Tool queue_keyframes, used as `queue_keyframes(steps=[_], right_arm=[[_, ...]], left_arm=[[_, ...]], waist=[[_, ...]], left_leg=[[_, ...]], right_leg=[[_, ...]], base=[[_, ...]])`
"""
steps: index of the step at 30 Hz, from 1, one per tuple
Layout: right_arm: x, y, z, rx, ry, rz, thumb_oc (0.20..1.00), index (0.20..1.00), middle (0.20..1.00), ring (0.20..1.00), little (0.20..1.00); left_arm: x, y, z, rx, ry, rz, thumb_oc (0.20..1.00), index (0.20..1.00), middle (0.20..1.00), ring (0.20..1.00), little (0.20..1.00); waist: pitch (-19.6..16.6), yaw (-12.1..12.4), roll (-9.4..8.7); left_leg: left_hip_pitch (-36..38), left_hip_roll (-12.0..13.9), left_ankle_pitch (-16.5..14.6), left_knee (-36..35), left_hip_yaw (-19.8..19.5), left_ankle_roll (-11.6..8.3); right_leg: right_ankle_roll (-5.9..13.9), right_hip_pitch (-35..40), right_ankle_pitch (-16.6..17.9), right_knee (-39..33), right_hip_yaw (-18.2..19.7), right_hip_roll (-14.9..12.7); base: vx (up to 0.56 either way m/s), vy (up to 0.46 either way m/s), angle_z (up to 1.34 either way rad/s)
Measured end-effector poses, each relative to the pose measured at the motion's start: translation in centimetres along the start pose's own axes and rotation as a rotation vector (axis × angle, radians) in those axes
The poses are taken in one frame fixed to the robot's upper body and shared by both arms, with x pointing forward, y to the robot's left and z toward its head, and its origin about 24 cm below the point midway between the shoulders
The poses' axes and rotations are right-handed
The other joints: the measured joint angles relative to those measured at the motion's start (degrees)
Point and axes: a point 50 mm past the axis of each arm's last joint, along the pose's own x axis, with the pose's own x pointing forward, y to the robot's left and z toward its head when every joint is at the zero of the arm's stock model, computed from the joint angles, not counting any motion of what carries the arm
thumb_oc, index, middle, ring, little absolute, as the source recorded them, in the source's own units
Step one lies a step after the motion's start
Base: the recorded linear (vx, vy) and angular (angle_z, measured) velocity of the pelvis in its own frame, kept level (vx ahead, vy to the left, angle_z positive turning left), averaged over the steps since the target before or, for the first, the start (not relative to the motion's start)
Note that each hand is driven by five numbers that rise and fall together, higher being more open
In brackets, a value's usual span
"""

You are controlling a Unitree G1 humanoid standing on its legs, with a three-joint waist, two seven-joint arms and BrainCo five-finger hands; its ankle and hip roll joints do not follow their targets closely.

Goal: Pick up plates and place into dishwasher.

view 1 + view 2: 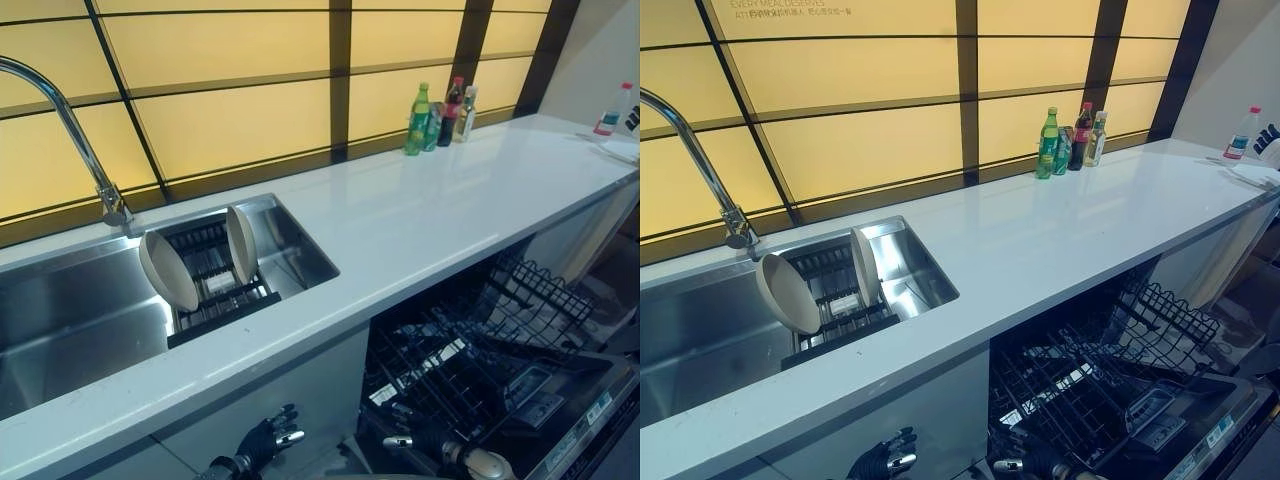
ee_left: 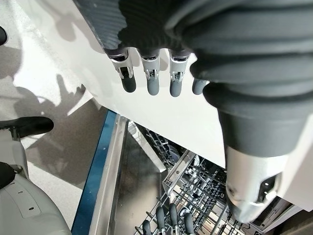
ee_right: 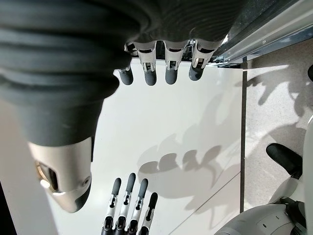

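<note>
While both hands hang low before the cabinet, the plates stand in the sink.

Left eye view:
- plates: two pale plates (image 1: 168, 270) (image 1: 241, 243) stand on edge in a dark rack (image 1: 215, 300) at the right end of the sink (image 1: 60, 320), one at the rack's left side, one further right, apart.
- tap: a tap (image 1: 70, 130) rises at the sink's back edge.
- tabletop: white tabletop (image 1: 430, 200) runs right from the sink; bottles (image 1: 440, 115) stand together at its back edge, another bottle (image 1: 613, 110) near the far right corner.
- dishwasher: the dishwasher (image 1: 560, 420) is open below the tabletop's front edge, its wire basket (image 1: 470, 340) pulled out.
- left hand: left hand (image 1: 268, 437) low by the cabinet front, holding nothing.
- right hand: right hand (image 1: 425, 440) low at the basket's front.

Left wrist view:
- fingers: fingers (image 2: 152, 81) straight and relaxed, holding nothing; the basket shows past them.

Right wrist view:
- fingers: fingers (image 3: 168, 68) straight, relaxed, holding nothing; the other hand's fingers show beyond over the white cabinet front.
</note>
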Motion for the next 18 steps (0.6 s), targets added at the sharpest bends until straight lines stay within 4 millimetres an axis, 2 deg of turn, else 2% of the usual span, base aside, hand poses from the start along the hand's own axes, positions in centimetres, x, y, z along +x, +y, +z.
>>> queue_keyframes(steps=[8,14,18], right_arm=[[0.2,0.2,-0.5,0.019,0.019,-0.011,1.0,1.0,1.0,1.0,1.0],[0.3,0.4,-0.5,0.024,0.021,-0.007,1.0,1.0,1.0,1.0,1.0],[0.3,0.2,-0.6,0.015,0.057,-0.003,1.0,1.0,1.0,1.0,1.0]], left_arm=[[0.0,0.0,-0.1,-0.005,0.015,-0.007,1.0,1.0,1.0,1.0,1.0],[0.0,-0.6,0.0,-0.087,-0.002,-0.142,1.0,1.0,1.0,1.0,1.0],[-0.3,-2.1,3.1,-0.18,-0.121,-0.434,1.0,1.0,1.0,1.0,1.0]], waist=[[0.8,0.0,0.09],[0.8,0.0,0.15],[1.1,0.1,0.32]], left_leg=[[0.6,0.0,0.0,0.0,0.0,-0.02],[0.6,0.0,0.0,0.0,0.0,-0.01],[0.6,0.0,0.0,0.0,0.0,0.03]], right_leg=[[0.0,0.6,0.0,0.0,0.0,0.0],[-0.01,0.6,0.0,0.0,0.0,0.0],[0.01,0.6,0.0,0.0,0.0,0.0]], base=[[0.0,0.0,0.0],[0.0,0.007,0.0],[0.0,0.021,0.0]])
